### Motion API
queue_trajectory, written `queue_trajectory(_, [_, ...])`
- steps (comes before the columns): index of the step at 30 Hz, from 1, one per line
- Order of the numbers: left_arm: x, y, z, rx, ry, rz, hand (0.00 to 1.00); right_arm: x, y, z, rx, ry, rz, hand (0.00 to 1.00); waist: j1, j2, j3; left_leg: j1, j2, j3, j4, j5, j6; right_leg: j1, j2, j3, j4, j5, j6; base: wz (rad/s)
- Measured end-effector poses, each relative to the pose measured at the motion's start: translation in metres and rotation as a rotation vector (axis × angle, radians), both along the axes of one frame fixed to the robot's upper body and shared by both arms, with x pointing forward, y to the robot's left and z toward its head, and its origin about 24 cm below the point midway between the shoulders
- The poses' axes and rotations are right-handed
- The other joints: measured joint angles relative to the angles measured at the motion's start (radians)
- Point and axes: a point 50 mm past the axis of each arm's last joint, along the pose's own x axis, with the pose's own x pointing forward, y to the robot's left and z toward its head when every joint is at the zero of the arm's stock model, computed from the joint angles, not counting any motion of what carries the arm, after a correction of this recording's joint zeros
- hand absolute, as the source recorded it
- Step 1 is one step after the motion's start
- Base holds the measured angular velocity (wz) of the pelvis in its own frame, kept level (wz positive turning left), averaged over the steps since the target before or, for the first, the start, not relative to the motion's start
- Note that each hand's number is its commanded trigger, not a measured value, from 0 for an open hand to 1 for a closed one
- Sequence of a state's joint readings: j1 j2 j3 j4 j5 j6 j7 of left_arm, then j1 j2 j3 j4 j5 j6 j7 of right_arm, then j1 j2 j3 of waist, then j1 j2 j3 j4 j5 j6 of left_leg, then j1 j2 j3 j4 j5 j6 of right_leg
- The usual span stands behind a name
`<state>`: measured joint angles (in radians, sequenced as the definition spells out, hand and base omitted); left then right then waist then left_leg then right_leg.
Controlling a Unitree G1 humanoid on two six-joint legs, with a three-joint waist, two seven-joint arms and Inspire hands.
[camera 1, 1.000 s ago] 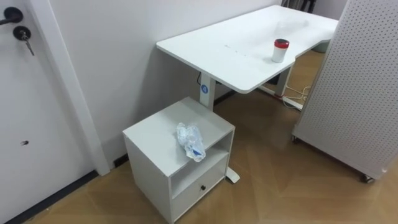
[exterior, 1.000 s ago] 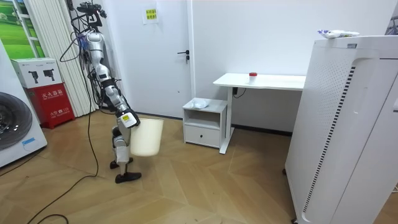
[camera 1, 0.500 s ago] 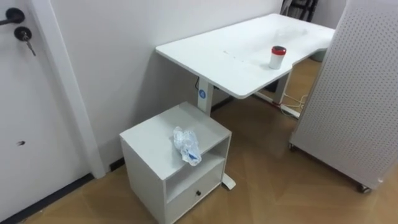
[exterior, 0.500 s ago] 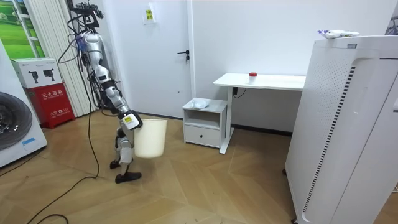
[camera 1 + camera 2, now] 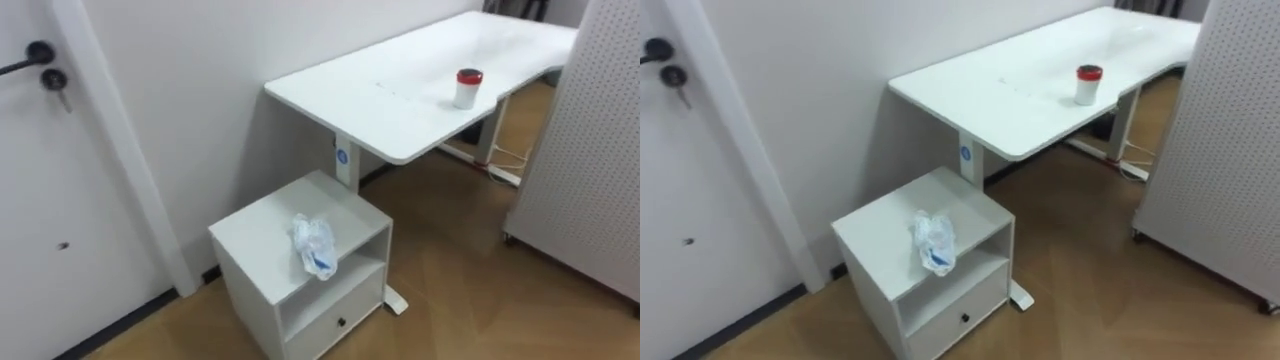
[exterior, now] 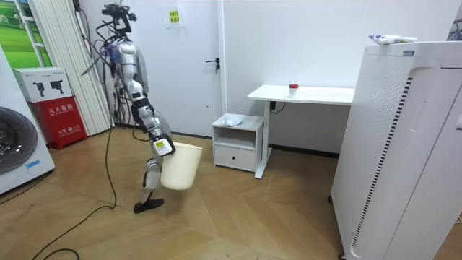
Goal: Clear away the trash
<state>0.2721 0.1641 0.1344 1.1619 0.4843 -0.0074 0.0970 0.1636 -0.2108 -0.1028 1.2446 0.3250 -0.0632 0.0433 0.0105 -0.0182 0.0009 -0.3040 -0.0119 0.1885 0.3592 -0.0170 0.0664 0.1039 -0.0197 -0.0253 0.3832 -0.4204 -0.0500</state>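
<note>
A crumpled clear plastic wrapper (image 5: 315, 245) with blue print lies on top of a low white cabinet (image 5: 260, 232), near its front edge. It is also visible in the right eye view (image 5: 933, 243) and as a small pale heap (image 6: 231, 120) in the room view. In the room view I stand on the wood floor a short way left of the cabinet, leaning forward. I carry a cream waste bin (image 6: 180, 166) in front of me. My right hand (image 6: 162, 146) is at the bin's rim, too small for its grip to be read.
A white desk (image 5: 400, 90) stands behind the cabinet with a red-lidded white cup (image 5: 467, 88) on it. A door (image 5: 40, 170) is to the left. A tall white perforated unit (image 5: 600, 150) stands to the right. Bare wood floor (image 6: 238, 209) lies between me and the cabinet.
I have stepped toward the cabinet and leaned forward, and the bin has moved to the room view's right with me. The eye views have shifted with the head.
</note>
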Motion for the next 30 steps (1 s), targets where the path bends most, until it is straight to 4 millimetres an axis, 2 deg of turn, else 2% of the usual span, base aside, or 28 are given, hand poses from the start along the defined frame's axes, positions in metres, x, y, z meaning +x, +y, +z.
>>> queue_trajectory(1, [0.001,-0.001,0.0,-0.005,-0.006,0.0,0.0,0.001,0.0,0.0,-0.007,0.0,0.002,1.0,-0.003,-0.002,0.0008,-0.002,0.001,0.01,0.053,-0.032,0.015,0.026,-0.009,-0.006,-0.023,-0.001,0.005,-0.5])
queue_trajectory(2, [0.003,-0.001,0.0,-0.007,-0.013,-0.003,0.0,0.002,0.0,0.0,-0.011,0.0,0.003,1.0,-0.005,-0.004,0.0014,-0.003,0.005,0.019,0.077,-0.052,0.014,0.037,-0.014,-0.005,-0.031,-0.001,0.006,-0.3])
queue_trajectory(3, [0.009,-0.001,0.0,-0.011,-0.035,-0.009,0.0,0.002,-0.001,0.0,-0.02,0.005,0.012,1.0,-0.007,-0.003,0.0021,-0.011,0.016,0.031,0.13,-0.097,0.015,0.059,-0.019,-0.002,-0.047,-0.002,0.008,-0.14])
queue_trajectory(4, [0.016,-0.001,0.0,-0.014,-0.057,-0.015,0.0,0.004,-0.001,0.001,-0.023,0.002,0.017,1.0,-0.009,-0.002,0.0016,-0.016,0.016,0.037,0.167,-0.129,0.014,0.082,-0.024,0.001,-0.057,-0.004,0.011,-0.11])
queue_trajectory(5, [0.019,-0.001,0.0,-0.016,-0.068,-0.019,0.0,0.003,-0.001,0.001,-0.024,0.002,0.021,1.0,-0.008,-0.002,0.0016,-0.014,0.016,0.04,0.177,-0.146,0.015,0.088,-0.027,0.005,-0.057,-0.007,0.015,-0.14])
queue_trajectory(6, [0.026,-0.001,0.0,-0.021,-0.091,-0.026,0.0,0.005,-0.002,0.001,-0.026,-0.002,0.026,1.0,-0.005,-0.004,0.0011,-0.014,0.014,0.05,0.188,-0.176,0.017,0.086,-0.037,0.009,-0.043,-0.018,0.027,-0.18])
queue_trajectory(8, [0.04,-0.002,0.001,-0.026,-0.129,-0.032,0.0,0.008,-0.002,0.001,-0.027,-0.011,0.037,1.0,-0.005,-0.013,-0.0001,-0.003,-0.003,0.056,0.191,-0.203,0.023,0.073,-0.063,-0.014,0.007,-0.029,0.048,-0.07])
queue_trajectory(10, [0.057,-0.002,0.002,-0.028,-0.176,-0.044,0.0,0.016,-0.002,0.003,-0.038,-0.031,0.051,1.0,0.001,-0.025,0.0007,0.015,-0.021,0.071,0.19,-0.231,0.035,-0.013,-0.105,-0.045,0.212,-0.025,0.066,0.0])
queue_trajectory(11, [0.06,-0.002,0.003,-0.023,-0.184,-0.051,0.0,0.019,-0.002,0.003,-0.043,-0.037,0.053,1.0,0.002,-0.028,0.0016,0.021,-0.023,0.078,0.191,-0.239,0.038,-0.041,-0.114,-0.048,0.274,-0.013,0.086,0.0])
queue_trajectory(12, [0.066,0.0,0.004,-0.014,-0.2,-0.061,0.0,0.025,-0.002,0.004,-0.049,-0.054,0.053,1.0,0.0,-0.034,0.0023,0.034,-0.03,0.082,0.192,-0.252,0.044,-0.089,-0.137,-0.061,0.391,0.027,0.12,0.05])
queue_trajectory(13, [0.073,0.001,0.006,-0.002,-0.226,-0.067,0.0,0.032,-0.001,0.005,-0.053,-0.079,0.061,1.0,-0.002,-0.039,0.0032,0.053,-0.037,0.082,0.188,-0.267,0.048,-0.129,-0.152,-0.072,0.486,0.088,0.115,0.08])
queue_trajectory(14, [0.076,0.001,0.006,0.004,-0.237,-0.072,0.0,0.033,-0.001,0.005,-0.055,-0.082,0.059,1.0,-0.004,-0.038,0.0039,0.065,-0.036,0.08,0.185,-0.273,0.049,-0.142,-0.157,-0.082,0.524,0.128,0.113,0.06])
queue_trajectory(15, [0.079,-0.001,0.007,0.016,-0.251,-0.092,0.0,0.036,-0.001,0.005,-0.054,-0.09,0.065,1.0,-0.003,-0.032,0.0029,0.095,-0.035,0.067,0.164,-0.281,0.051,-0.167,-0.159,-0.103,0.582,0.225,0.112,0.06])
queue_trajectory(16, [0.086,-0.002,0.008,0.026,-0.272,-0.104,0.0,0.041,0.0,0.006,-0.051,-0.108,0.07,1.0,-0.003,-0.013,0.0005,0.118,-0.03,0.052,0.139,-0.284,0.051,-0.208,-0.166,-0.115,0.633,0.237,0.104,0.0])
queue_trajectory(17, [0.09,-0.002,0.009,0.033,-0.285,-0.107,0.0,0.045,0.0,0.007,-0.051,-0.12,0.076,1.0,0.0,-0.016,0.0029,0.127,-0.028,0.052,0.126,-0.284,0.051,-0.234,-0.17,-0.117,0.648,0.215,0.1,0.0])
queue_trajectory(18, [0.097,-0.002,0.01,0.04,-0.313,-0.113,0.0,0.053,0.001,0.009,-0.053,-0.15,0.091,1.0,0.0,-0.004,0.0121,0.142,-0.015,0.05,0.11,-0.285,0.048,-0.291,-0.169,-0.138,0.654,0.166,0.093,-0.07])
queue_trajectory(19, [0.1,-0.004,0.012,0.042,-0.338,-0.114,0.0,0.057,0.002,0.01,-0.053,-0.173,0.102,1.0,-0.002,0.008,0.0129,0.159,0.003,0.047,0.093,-0.288,0.042,-0.339,-0.157,-0.149,0.597,0.128,0.088,-0.06])
queue_trajectory(20, [0.101,-0.004,0.012,0.04,-0.346,-0.114,0.0,0.058,0.002,0.01,-0.051,-0.181,0.102,1.0,-0.002,0.015,0.0116,0.169,0.012,0.045,0.082,-0.288,0.038,-0.353,-0.146,-0.146,0.54,0.119,0.087,-0.05])
queue_trajectory(21, [0.103,-0.005,0.013,0.043,-0.363,-0.12,0.0,0.059,0.004,0.01,-0.048,-0.188,0.114,1.0,-0.004,0.021,0.0113,0.193,0.022,0.044,0.053,-0.285,0.029,-0.362,-0.135,-0.145,0.394,0.115,0.086,0.0])
queue_trajectory(22, [0.103,-0.005,0.013,0.051,-0.377,-0.115,0.0,0.06,0.007,0.009,-0.043,-0.188,0.132,1.0,-0.007,0.014,0.0094,0.217,0.022,0.045,0.022,-0.28,0.021,-0.351,-0.13,-0.149,0.21,0.132,0.089,0.0])
queue_trajectory(23, [0.103,-0.004,0.014,0.055,-0.385,-0.107,0.0,0.06,0.008,0.009,-0.042,-0.192,0.134,1.0,-0.008,0.01,0.0071,0.23,0.022,0.045,0.012,-0.281,0.015,-0.343,-0.127,-0.156,0.115,0.159,0.089,0.1])
queue_trajectory(24, [0.104,-0.005,0.014,0.061,-0.394,-0.1,0.0,0.059,0.012,0.007,-0.033,-0.19,0.135,1.0,-0.013,0.006,0.001,0.243,0.031,0.033,0.01,-0.288,0.001,-0.327,-0.109,-0.159,0.043,0.26,0.087,0.18])
queue_trajectory(25, [0.103,-0.006,0.014,0.063,-0.405,-0.102,0.0,0.057,0.014,0.006,-0.026,-0.184,0.136,1.0,-0.025,0.015,-0.0065,0.253,0.038,0.022,0.004,-0.285,-0.014,-0.293,-0.085,-0.175,-0.001,0.271,0.082,0.16])
queue_trajectory(28, [0.107,-0.005,0.017,0.094,-0.454,-0.1,0.0,0.059,0.016,0.006,-0.019,-0.194,0.164,1.0,-0.026,0.024,-0.0011,0.283,0.056,0.013,-0.034,-0.271,-0.036,-0.25,-0.052,-0.17,-0.063,0.28,0.071,-0.05])
queue_trajectory(30, [0.108,-0.004,0.019,0.114,-0.478,-0.098,0.0,0.056,0.016,0.005,-0.016,-0.184,0.171,1.0,-0.029,0.025,-0.001,0.3,0.063,0.013,-0.041,-0.267,-0.042,-0.228,-0.042,-0.167,-0.082,0.28,0.071,-0.12])
